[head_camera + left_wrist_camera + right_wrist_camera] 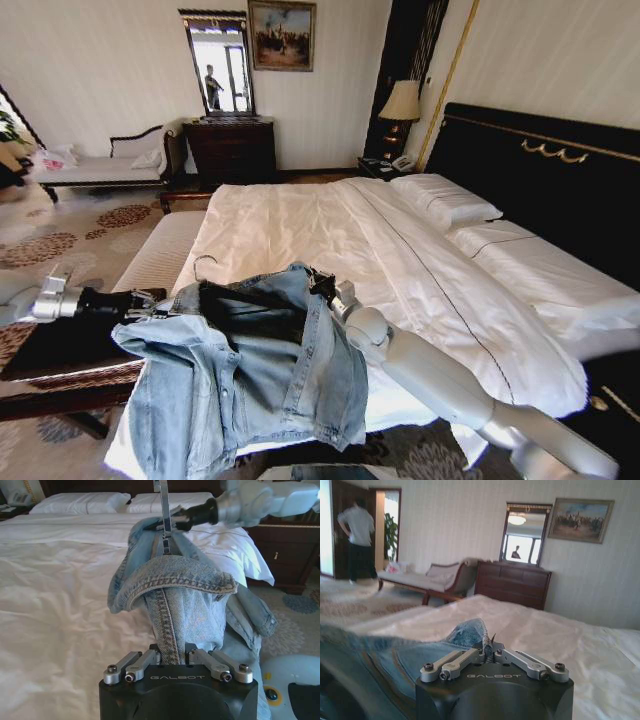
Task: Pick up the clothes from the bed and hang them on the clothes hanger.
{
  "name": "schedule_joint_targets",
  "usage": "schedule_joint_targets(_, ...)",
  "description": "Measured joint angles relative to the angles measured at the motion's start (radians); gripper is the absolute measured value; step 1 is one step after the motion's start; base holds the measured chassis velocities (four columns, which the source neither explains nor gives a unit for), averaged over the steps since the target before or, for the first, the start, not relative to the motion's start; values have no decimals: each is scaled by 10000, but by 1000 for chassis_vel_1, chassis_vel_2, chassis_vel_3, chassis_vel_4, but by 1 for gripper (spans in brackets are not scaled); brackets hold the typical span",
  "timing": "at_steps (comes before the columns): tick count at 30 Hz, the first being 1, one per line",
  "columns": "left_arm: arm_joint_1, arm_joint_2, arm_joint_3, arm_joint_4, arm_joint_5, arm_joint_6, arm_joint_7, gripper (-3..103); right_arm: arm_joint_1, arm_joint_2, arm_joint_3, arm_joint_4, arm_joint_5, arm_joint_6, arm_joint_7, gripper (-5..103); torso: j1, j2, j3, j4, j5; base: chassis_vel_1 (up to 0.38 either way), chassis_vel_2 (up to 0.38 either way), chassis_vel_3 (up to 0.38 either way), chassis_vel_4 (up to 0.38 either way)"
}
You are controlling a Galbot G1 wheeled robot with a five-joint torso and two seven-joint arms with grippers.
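1. Over the foot corner of the bed (300,225), the denim jacket (250,375) hangs in the air, stretched between both grippers, clear of the white sheet.
2. Left gripper (158,306) comes in from the left, above the dark-topped bench (60,350) at the bed's foot end; in the left wrist view its fingers (150,658) are pressed together on a seamed fold of the jacket (172,605).
3. Right gripper (322,287) reaches in from the lower right across the bed's near edge, at the jacket's upper right end; in the right wrist view its fingers (465,656) are pinched on a bunch of denim (465,632).
4. Clothes hanger (250,300) sits inside the jacket's open neck as a dark bar, with the thin hook poking up near the collar on the left.
5. Left wrist view: a metal hook piece (164,510) stands upright at the collar between the grippers, only lining up in front of the right gripper (180,520).
6. Jacket's body droops front-down past the bed's foot edge, one sleeve hanging at the lower left.
7. White pillows (445,200) lie at the head end against the black headboard (540,170), well apart from the jacket.
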Motion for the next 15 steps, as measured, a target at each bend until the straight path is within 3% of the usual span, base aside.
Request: schedule_joint_targets(15,854,1718,-853,-41,-1294,355,-1049,18,369,-147,266,1898,1806,-486,568,3,4,0,0,-3,-1,0,0,0,0)
